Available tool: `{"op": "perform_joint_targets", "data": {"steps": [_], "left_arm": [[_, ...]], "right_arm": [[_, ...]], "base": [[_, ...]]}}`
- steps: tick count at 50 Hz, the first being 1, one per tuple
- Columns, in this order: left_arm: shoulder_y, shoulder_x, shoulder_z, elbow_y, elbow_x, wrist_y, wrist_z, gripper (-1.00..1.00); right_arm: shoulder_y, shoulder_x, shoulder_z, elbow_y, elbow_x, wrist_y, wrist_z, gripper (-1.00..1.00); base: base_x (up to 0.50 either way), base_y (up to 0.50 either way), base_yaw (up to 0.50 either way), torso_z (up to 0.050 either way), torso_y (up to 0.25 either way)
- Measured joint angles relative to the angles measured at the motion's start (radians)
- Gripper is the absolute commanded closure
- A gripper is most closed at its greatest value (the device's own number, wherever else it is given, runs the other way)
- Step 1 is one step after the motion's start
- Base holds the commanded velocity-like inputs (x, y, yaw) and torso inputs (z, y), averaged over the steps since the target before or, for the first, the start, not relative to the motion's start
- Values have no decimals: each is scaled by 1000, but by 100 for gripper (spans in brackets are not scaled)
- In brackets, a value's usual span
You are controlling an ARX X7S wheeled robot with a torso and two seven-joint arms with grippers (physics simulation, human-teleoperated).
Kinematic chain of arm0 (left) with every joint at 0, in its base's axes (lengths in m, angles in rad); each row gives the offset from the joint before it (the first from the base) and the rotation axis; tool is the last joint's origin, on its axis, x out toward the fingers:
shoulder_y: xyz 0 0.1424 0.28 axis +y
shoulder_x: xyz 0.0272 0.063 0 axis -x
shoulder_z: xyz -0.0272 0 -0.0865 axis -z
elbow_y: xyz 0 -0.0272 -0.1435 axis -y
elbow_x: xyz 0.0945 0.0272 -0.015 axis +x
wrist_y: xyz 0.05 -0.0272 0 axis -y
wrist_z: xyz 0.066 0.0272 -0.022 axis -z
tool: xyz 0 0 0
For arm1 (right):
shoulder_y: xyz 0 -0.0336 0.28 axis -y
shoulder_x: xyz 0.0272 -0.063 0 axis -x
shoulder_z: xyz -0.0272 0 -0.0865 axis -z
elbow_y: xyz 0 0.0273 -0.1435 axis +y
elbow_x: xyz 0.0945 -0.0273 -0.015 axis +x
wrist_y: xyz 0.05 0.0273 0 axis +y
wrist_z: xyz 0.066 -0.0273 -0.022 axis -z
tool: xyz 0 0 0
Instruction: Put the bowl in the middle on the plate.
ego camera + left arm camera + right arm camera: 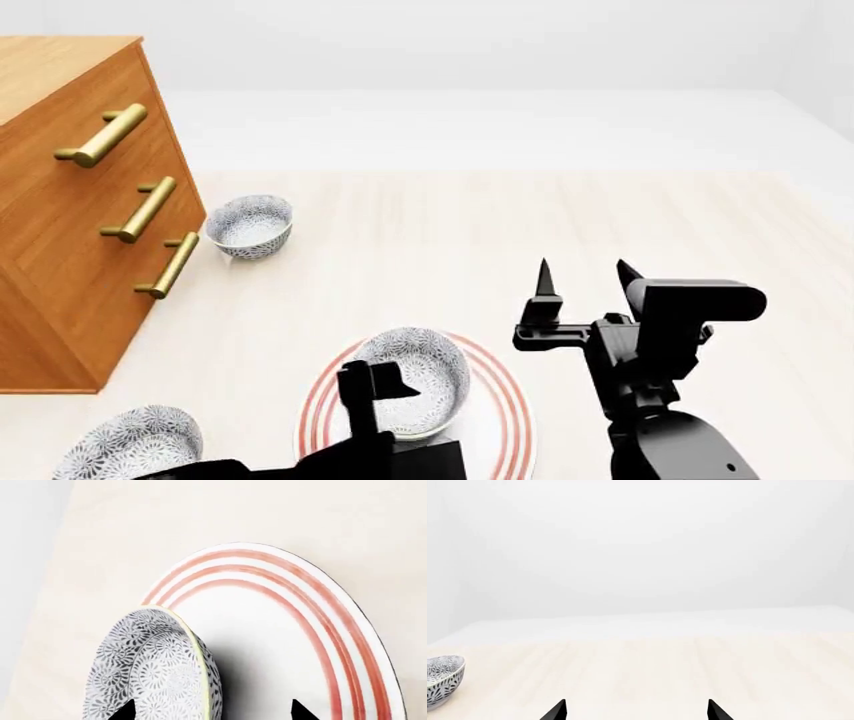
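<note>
Pale wood tabletop (534, 240) runs under a plain white backdrop, with a wooden drawer chest (67, 220) and its brass handles at one side.

On the plate (507, 420), the bowl (414, 380) rests toward one side of the plate's middle rather than centred. In the left wrist view the plate (320, 630) shows its red rings, and the bowl (153, 670) sits with its rim between the two dark fingertips, one tip over the bowl's patterned inside, the other over bare plate. The left gripper (210, 712) has its jaws spread wide; whether either tip touches the bowl cannot be told. From the head view the left gripper (374, 385) sits over the bowl's near rim.

The right gripper (585, 278) is held up well away from the plate, its two pointed fingers parted with nothing between them. The right wrist view shows the right gripper's tips (635, 711) apart over bare table.

A second bowl (250, 225) stands just beside the chest, well beyond both sets of jaws; it shows also at the edge of the right wrist view (442, 680). A third bowl (134, 445) lies off the plate, outward of the left jaws.
</note>
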Motion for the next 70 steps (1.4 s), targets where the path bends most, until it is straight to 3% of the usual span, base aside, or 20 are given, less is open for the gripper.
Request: {"op": "perform_joint_targets", "data": {"steps": [10, 16, 22, 29, 39, 50, 61, 70], "left_arm": [[-148, -27, -209, 132, -485, -127, -204, -100], [-214, -60, -315, 154, -675, -116, -266, -100], [-208, -123, -454, 115, -794, -15, -301, -100], [-86, -206, -648, 49, -896, 192, -382, -100], [200, -247, -841, 7, -814, 481, -450, -100], [442, -198, -903, -31, -575, 713, -475, -100], [541, -138, -900, -88, -380, 841, -490, -100], [526, -107, -901, -90, -296, 870, -527, -100]], "right_arm": [[2, 3, -4, -5, 4, 0, 3, -100], [3, 5, -6, -9, 6, 2, 6, -100], [3, 9, -6, -12, 8, 2, 9, -100], [6, 12, -9, -17, 9, 5, 13, -100], [15, 16, -16, -20, 10, 7, 15, -100], [20, 21, -36, -30, 4, 2, 13, -100], [10, 45, -80, -79, -43, -18, 15, -100], [69, 78, -106, -187, -77, 56, 44, -100]], "base": [[0, 0, 0, 0, 0], [0, 0, 0, 0, 0], [0, 0, 0, 0, 0], [0, 0, 0, 0, 0], [0, 0, 0, 0, 0], [0, 0, 0, 0, 0], [0, 0, 0, 0, 0], [0, 0, 0, 0, 0]]}}
